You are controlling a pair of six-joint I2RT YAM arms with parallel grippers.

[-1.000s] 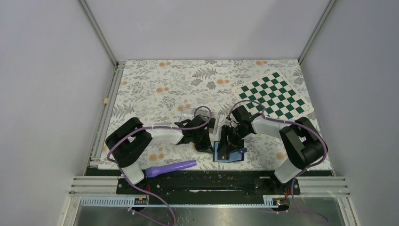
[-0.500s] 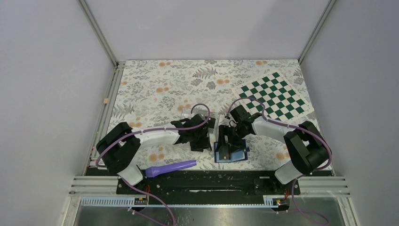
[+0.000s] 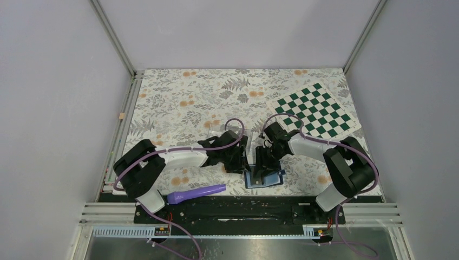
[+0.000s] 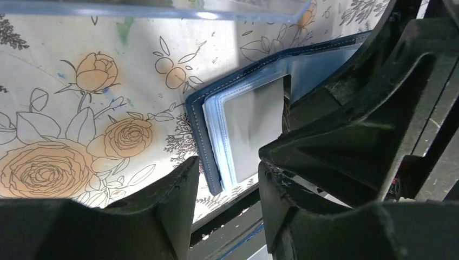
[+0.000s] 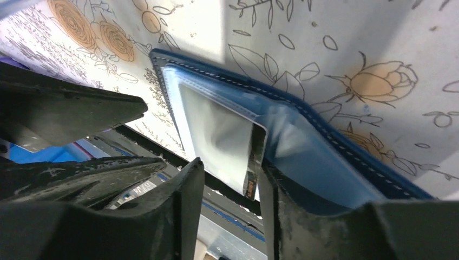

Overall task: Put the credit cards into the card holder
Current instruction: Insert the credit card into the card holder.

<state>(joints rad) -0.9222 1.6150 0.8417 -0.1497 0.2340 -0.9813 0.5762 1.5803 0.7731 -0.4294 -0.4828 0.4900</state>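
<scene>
Card holder (image 3: 263, 179) lies open on the flowered counter (image 3: 184, 103), close to the near edge and between the two arms, its navy cover flat on the cloth and its clear sleeves facing up. The left gripper (image 3: 238, 162) sits just beside its left edge with its fingers spread and nothing between them; in its own wrist view the stitched corner of the card holder shows through that gap, lying on the counter beyond the fingertips. The right gripper (image 3: 263, 162) reaches down over the card holder from the far side. In its wrist view a credit card (image 5: 216, 135), which looks grey under the glare, lies partway in a clear sleeve, and the end that sticks out sits between the two fingers. Those fingers stand less than a card's width apart, but I cannot tell whether they are squeezing it or only flanking it. A clear plastic box (image 3: 217, 131) stands just behind the left gripper. A purple pen-like thing (image 3: 197, 192) lies near the front edge to the left, and a green checkered board (image 3: 316, 111) lies well apart at the far right.
</scene>
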